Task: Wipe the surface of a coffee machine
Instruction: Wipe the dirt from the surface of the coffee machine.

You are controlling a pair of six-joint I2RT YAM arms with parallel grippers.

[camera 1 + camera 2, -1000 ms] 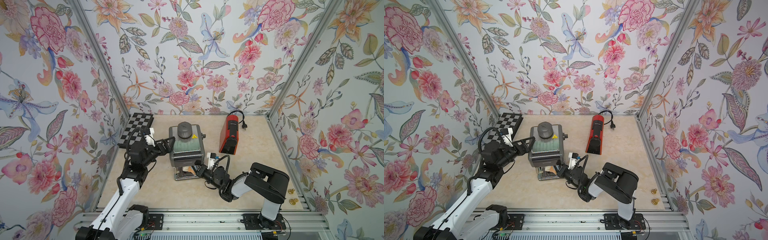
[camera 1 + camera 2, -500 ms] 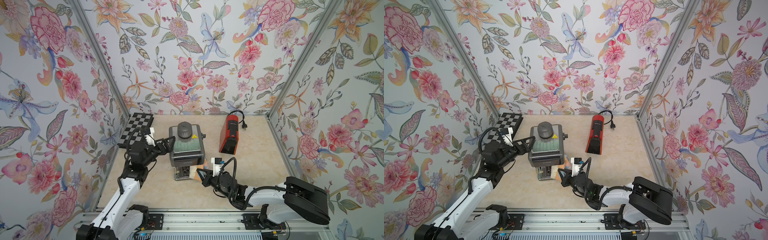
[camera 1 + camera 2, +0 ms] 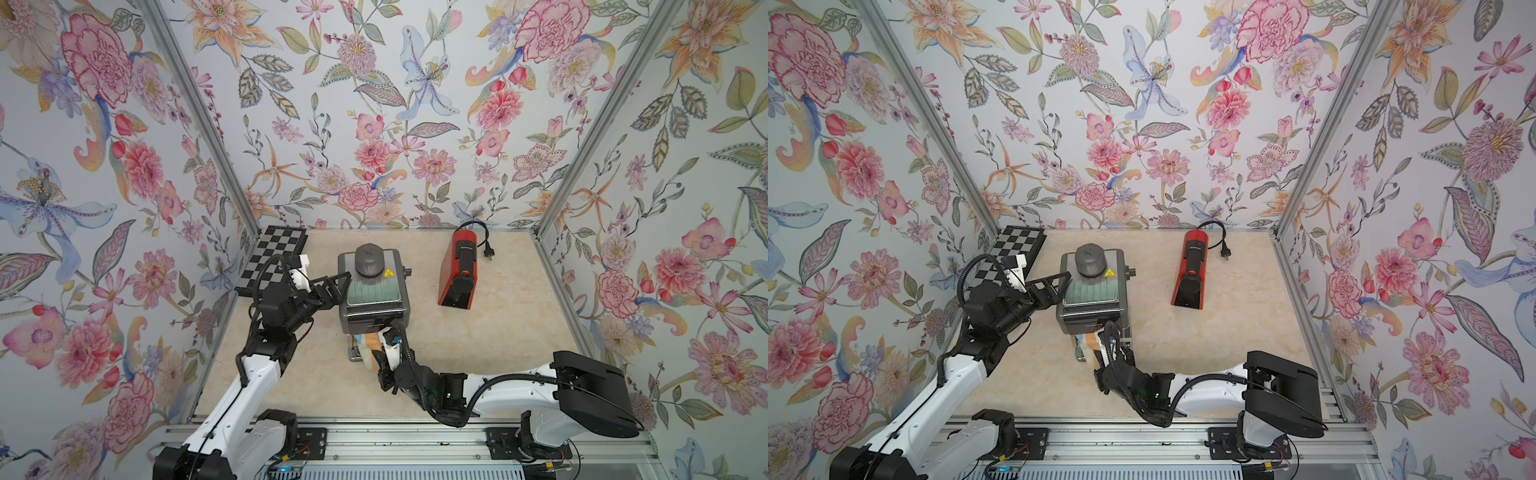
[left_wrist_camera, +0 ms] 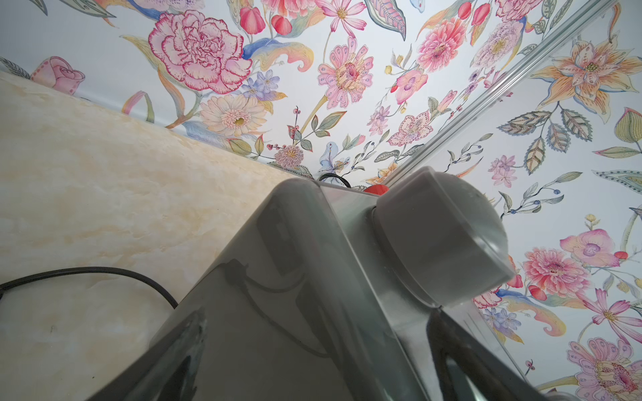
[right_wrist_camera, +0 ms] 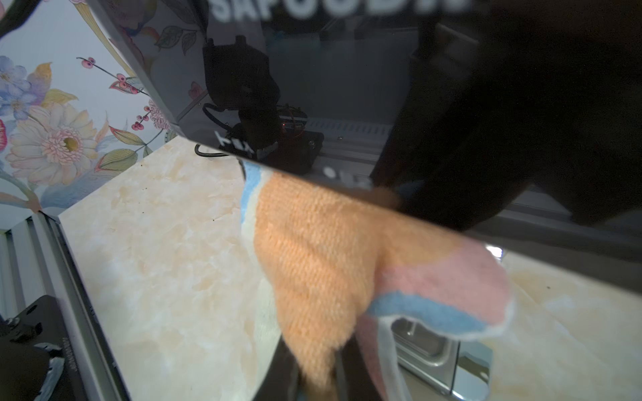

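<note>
The grey coffee machine (image 3: 374, 291) with a round lid (image 4: 441, 236) stands mid-table in both top views. My left gripper (image 3: 334, 289) is open, its fingers (image 4: 451, 347) spread wide astride the machine's upper left edge. My right gripper (image 3: 380, 353) reaches in low at the machine's front and is shut on a cloth (image 5: 330, 260) of orange, pink and blue. The cloth (image 3: 371, 343) is pressed up against the underside of the dark front panel (image 5: 347, 86), above the metal drip tray (image 5: 434, 347).
A red capsule machine (image 3: 457, 270) with a black cord and plug (image 3: 484, 245) stands at the back right. A folded chessboard (image 3: 274, 257) lies flat in the back left corner. Flowered walls close three sides. A metal rail (image 3: 374, 436) runs along the front.
The right arm's elbow has swung out to the right and dropped low. Its gripper has shifted slightly left with the cloth at the machine's front. The left arm has not moved.
</note>
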